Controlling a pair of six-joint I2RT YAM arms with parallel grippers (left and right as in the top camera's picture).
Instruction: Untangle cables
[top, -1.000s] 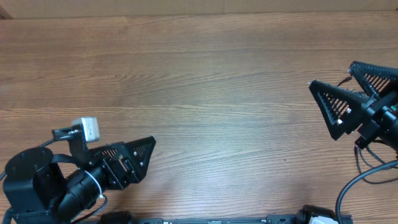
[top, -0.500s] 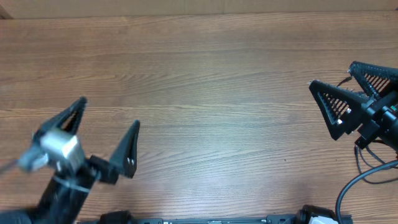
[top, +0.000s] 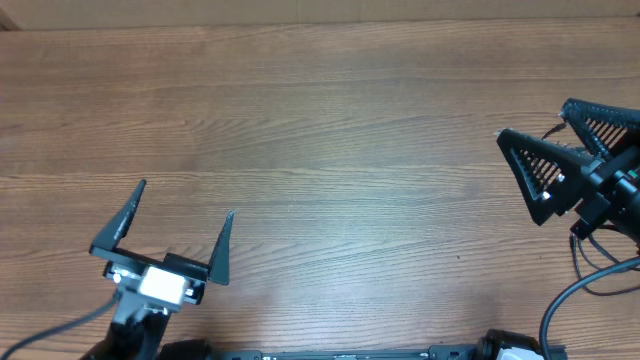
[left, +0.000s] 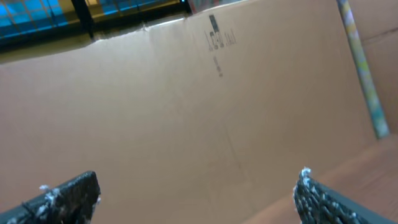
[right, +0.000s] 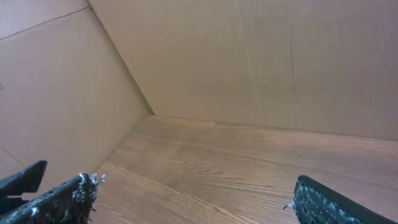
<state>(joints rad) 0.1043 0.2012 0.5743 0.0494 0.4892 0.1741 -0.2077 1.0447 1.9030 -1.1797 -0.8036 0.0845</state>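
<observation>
Cables show in the overhead view; they are by the arms. In the overhead view my left gripper (top: 185, 198) stands open near the table's front left, its two black fingers pointing toward the far edge with nothing between them. My right gripper (top: 533, 119) is open at the right edge and points left, also holding nothing. The left wrist view shows the left gripper (left: 199, 177) spread wide, facing a cardboard wall (left: 186, 93). The right wrist view shows the right gripper (right: 196, 180) spread wide over bare wood.
The wooden table (top: 330, 130) fills the overhead view. Cardboard walls (right: 249, 56) stand behind and beside it. Thick black arm wires (top: 590, 272) loop by the right arm at the lower right. The arms' base bar (top: 350, 354) runs along the front edge.
The left arm has swung round: its gripper pointed right a second ago and now points toward the far edge, still open. The right arm has not moved.
</observation>
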